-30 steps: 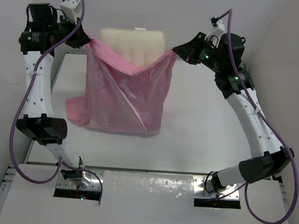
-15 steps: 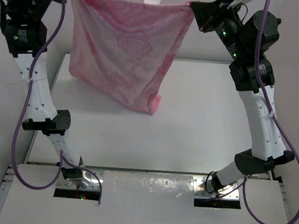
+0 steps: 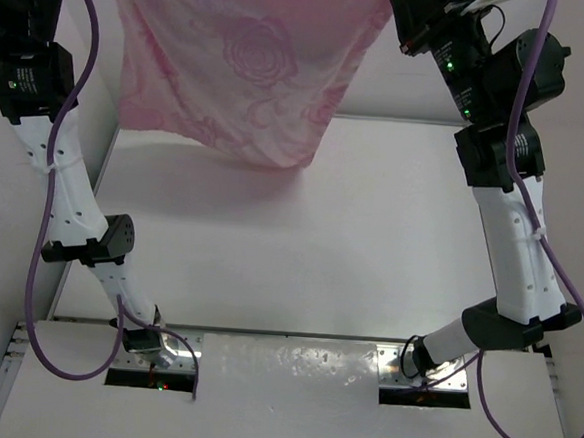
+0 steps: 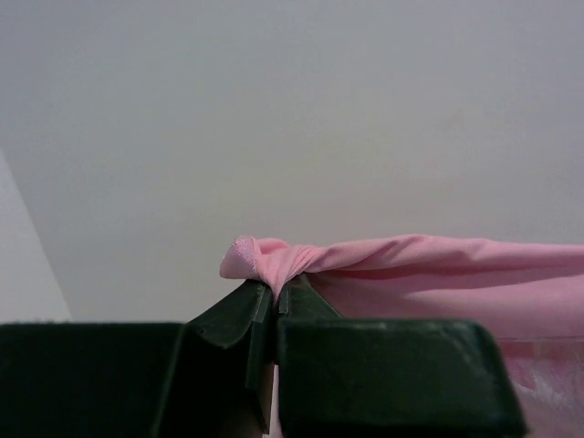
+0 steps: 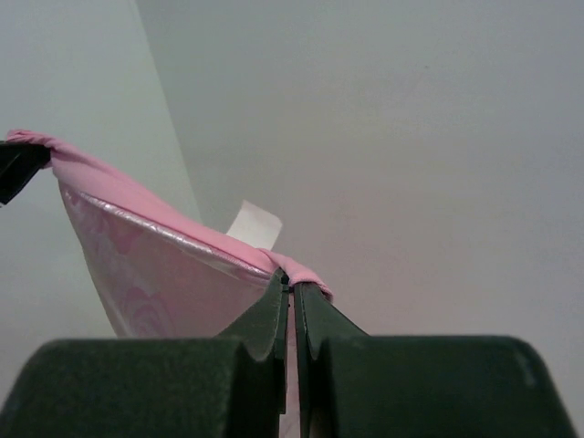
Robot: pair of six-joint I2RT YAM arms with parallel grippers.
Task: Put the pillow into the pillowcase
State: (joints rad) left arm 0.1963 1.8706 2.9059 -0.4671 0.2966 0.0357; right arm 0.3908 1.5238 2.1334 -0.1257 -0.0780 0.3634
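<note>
Hanging up over the far side of the table [image 3: 370, 245] is one pink pillowcase [image 3: 243, 65], stretched wide between two arms. Two grippers, one top corner each: the left gripper [image 4: 276, 297] has its jaws pressed together on a bunched bit of pink cloth, and the right gripper [image 5: 292, 290] is pinching the opposite corner the same way. One small white tag [image 5: 254, 225] pokes up just behind the top hem, near the right gripper. Can't actually make out the pillow itself from any view.
</note>
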